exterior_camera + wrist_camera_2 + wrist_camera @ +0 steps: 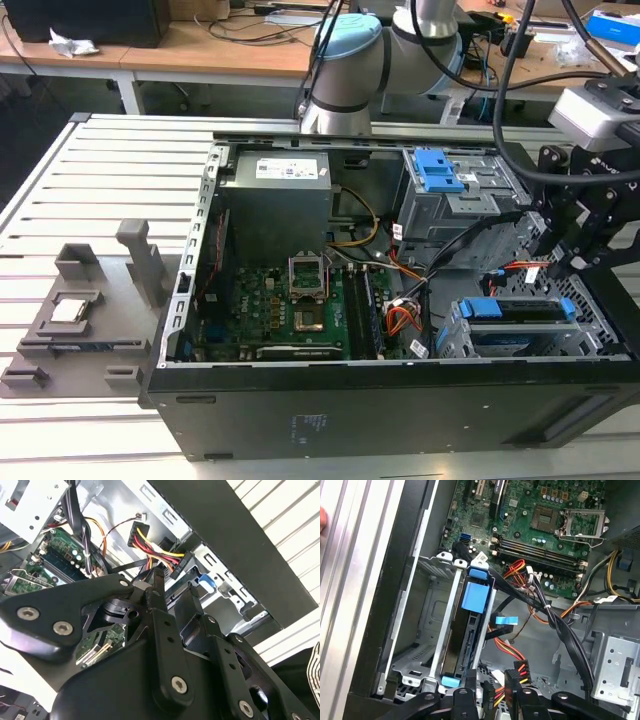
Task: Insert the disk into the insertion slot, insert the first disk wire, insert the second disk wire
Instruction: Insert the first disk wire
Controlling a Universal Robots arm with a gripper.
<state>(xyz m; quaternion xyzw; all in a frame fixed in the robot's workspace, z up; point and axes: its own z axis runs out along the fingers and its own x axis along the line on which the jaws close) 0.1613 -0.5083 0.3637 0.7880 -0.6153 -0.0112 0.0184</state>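
Note:
The disk [520, 340] lies in the insertion slot [455, 340], a low grey cage at the case's front corner on the exterior view's right. Its blue bracket [476, 595] shows along the disk's edge [467, 645] inside the cage [427, 625]. My gripper [495, 695] hangs just behind the disk's rear end. Its fingers [155, 600] are open near a black connector with red and yellow wires [179, 562], also seen in the first wrist view [512, 677]. A flat blue connector [504, 621] on a black cable lies loose beside the disk.
A taller grey cage with a blue clip [440, 170] stands behind the slot. The motherboard [300, 300] and power supply [275, 195] take up the case's left half. A thick black cable bundle [555, 625] crosses near the gripper. A grey fixture [80, 310] sits on the slatted table.

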